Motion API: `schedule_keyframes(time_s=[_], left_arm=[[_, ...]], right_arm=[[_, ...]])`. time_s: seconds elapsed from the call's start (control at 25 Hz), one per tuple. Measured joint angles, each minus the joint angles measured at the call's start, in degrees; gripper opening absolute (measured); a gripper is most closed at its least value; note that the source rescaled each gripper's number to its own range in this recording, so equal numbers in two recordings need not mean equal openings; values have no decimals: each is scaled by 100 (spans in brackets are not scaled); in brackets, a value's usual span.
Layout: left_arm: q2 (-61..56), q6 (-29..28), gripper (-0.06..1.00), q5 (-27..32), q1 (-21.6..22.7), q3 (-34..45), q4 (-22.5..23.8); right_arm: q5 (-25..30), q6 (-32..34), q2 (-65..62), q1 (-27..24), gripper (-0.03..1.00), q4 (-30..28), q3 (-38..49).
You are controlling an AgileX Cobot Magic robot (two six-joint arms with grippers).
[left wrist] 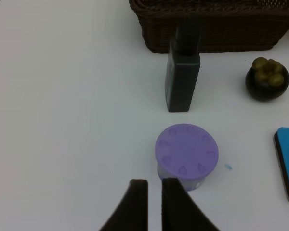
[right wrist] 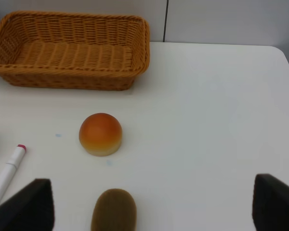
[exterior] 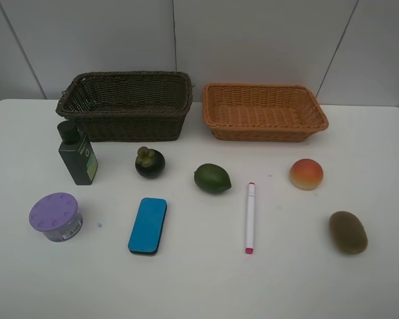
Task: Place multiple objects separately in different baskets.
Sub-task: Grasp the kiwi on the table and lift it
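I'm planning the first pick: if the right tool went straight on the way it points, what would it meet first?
Probably the kiwi, just ahead within the span of the open right tool, a little off its middle. The peach sits beyond. How high the tool is remains unclear.

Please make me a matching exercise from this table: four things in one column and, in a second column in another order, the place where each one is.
Things
1. dark green bottle
2. white marker
3. kiwi
4. mangosteen

Places (exterior high view)
A. lying between the blue eraser and the kiwi
B. standing upright in front of the dark brown basket
C. farthest right of all the items, in the front row
D. between the dark green bottle and the green oval fruit

Pairs: 1-B, 2-A, 3-C, 4-D
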Motion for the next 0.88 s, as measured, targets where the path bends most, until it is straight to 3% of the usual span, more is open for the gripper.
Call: schedule_keyframes(time_s=[0.88], left_arm=[[0,-34,0,0,0,0,0]], right_arm=[[0,0,0,0,99,0,0]])
